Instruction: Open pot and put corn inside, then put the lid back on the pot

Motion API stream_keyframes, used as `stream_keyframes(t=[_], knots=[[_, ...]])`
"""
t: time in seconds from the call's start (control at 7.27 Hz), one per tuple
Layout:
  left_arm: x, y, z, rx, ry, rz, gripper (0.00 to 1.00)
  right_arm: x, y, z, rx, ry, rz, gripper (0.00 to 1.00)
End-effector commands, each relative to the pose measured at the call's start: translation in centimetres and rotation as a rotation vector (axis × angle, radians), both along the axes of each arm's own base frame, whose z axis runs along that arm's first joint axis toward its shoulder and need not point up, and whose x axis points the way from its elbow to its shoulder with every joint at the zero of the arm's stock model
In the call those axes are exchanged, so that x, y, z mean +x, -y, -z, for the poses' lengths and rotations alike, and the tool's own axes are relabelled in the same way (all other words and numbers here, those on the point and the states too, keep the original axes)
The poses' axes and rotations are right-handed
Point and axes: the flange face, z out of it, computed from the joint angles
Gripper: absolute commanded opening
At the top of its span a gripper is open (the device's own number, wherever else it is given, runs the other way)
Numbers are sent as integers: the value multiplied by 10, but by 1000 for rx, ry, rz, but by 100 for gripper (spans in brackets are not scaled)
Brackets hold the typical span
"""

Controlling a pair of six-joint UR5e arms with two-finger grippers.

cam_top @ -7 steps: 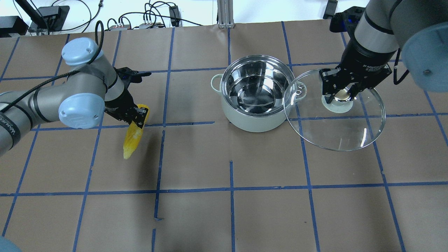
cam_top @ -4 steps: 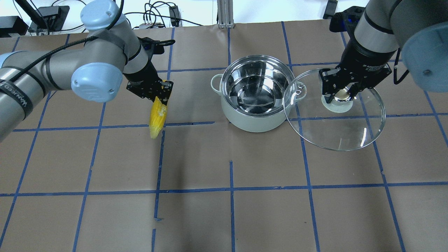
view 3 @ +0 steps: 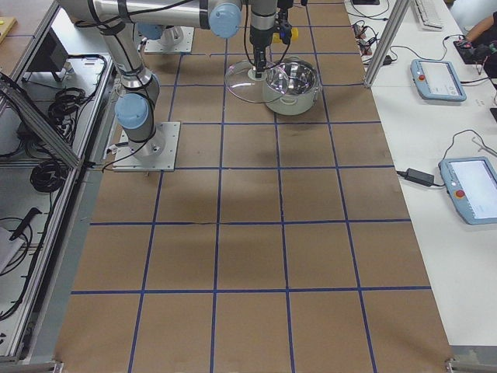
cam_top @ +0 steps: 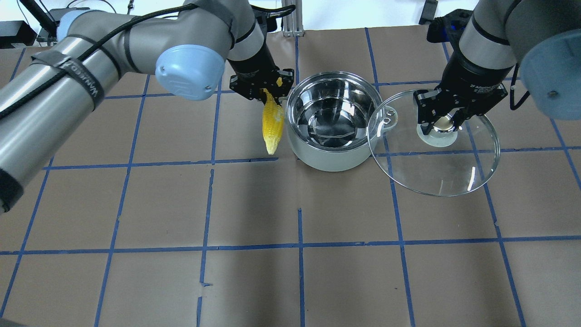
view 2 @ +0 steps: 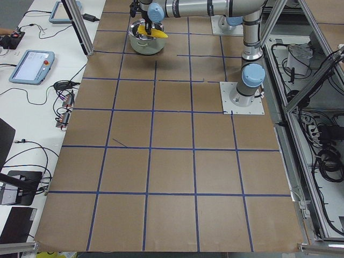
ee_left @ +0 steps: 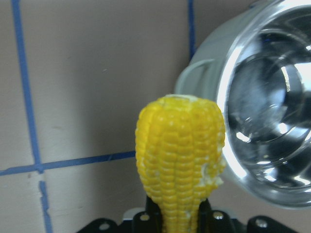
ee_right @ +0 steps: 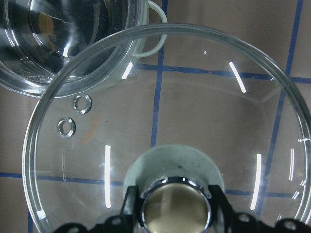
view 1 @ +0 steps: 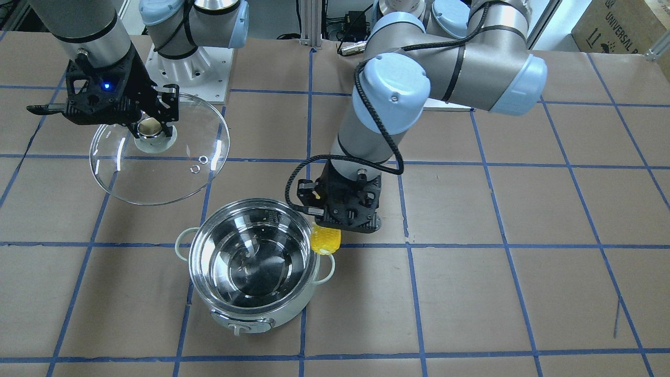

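Corn is pinched at one end by the left gripper, upper centre of the overhead view, with the rest of the cob hanging free and slightly tilted. It sits just outside the pot, beside the frame-left rim near the loop handle, not over the opening. It doesn't touch the wall. Pot is open and empty.

Right gripper, upper right, is clamped on the knob of the lid. The lid is held off the pot, and its edge overlaps the pot's right handle in the overhead view.

Risks, as I judge them:
- The cob hangs beside the pot, well above rim height. Lowering it too soon could knock it on the rim, shoving the pot or twisting the cob out of the grip.
- The cob looks short enough to lie flat in the pot. Dropped on end, it may lean on the rim and block the lid.
- The lid edge is near the pot, so a shoved pot could strike it.
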Motion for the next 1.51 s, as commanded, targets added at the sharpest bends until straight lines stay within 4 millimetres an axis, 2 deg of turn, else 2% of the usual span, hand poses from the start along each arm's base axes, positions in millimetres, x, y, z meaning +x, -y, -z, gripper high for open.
stream_keyframes(t=[0.0, 0.28, 0.41, 0.55, 0.69, 0.83, 0.96, 1.1, 1.38], knots=[[-63, 19, 5, -8, -13, -19, 11, 0, 0, 1, 2, -2, 0, 48], [-94, 39, 43, 5, 4, -6, 11, 0, 0, 0, 0, 0, 2, 48], [-101, 40, 56, 5, 5, 0, 12, 0, 5, -5, -21, -2, -6, 48], [-103, 44, 67, 9, 6, 10, 16, 0, 6, -2, -38, 0, 2, 48], [-105, 51, 74, -31, -4, 2, 64, 0, 4, 2, -19, -1, -1, 48], [-107, 50, 81, -33, -4, 5, 100, -1, 4, 0, -27, -9, 2, 48], [-106, 49, 81, -30, -2, 10, 100, -1, 7, -8, -50, -7, 4, 48], [-102, 49, 73, -35, -3, 12, 100, 0, 5, -1, -34, 0, 5, 48], [-81, 54, 48, -57, -9, -14, 100, -1, 4, -3, -40, -3, 7, 48]])
